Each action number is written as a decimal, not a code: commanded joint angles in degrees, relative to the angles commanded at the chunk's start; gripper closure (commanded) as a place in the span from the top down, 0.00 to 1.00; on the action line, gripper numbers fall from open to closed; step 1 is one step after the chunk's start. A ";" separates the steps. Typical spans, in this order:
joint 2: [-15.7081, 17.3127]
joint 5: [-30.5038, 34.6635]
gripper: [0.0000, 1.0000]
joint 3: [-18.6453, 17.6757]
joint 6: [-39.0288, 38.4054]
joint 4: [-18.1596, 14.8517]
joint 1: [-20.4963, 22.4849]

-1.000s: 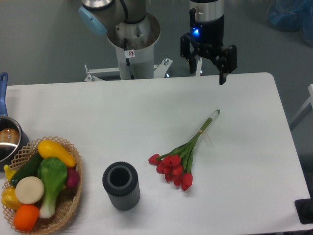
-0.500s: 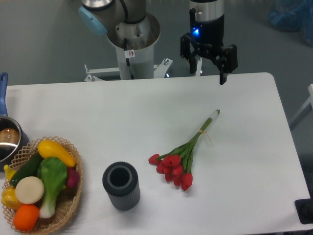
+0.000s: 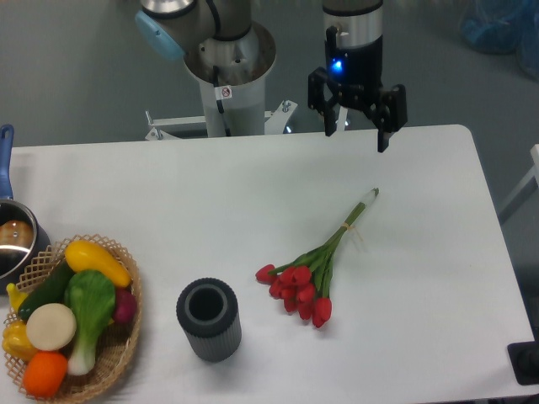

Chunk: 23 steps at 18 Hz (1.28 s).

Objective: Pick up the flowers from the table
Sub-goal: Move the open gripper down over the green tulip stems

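The end effector (image 3: 355, 135) hangs with fingers apart over the counter's (image 3: 168, 194) far edge, holding nothing. The flowers (image 3: 316, 269) lie mid-counter, well apart from it; gripping the loose buds rather than the tied stems could let them slip.

red flowers (image 3: 301, 282) with green stems, white table (image 3: 210, 202), dark grey ribbed cup (image 3: 209, 320), black hand (image 3: 357, 133).

Arm comes in from top, wrist vertical, blue light lit. Tool (image 3: 355, 132) points down, fingers spread wide apart, nothing between them. Hangs high near far edge.
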 joint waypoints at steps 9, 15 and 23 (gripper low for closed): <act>-10.36 0.09 1.00 -2.11 0.88 2.89 0.00; -15.99 0.00 1.00 -1.94 1.06 6.15 0.00; -22.15 0.18 1.00 -1.50 4.03 8.44 0.18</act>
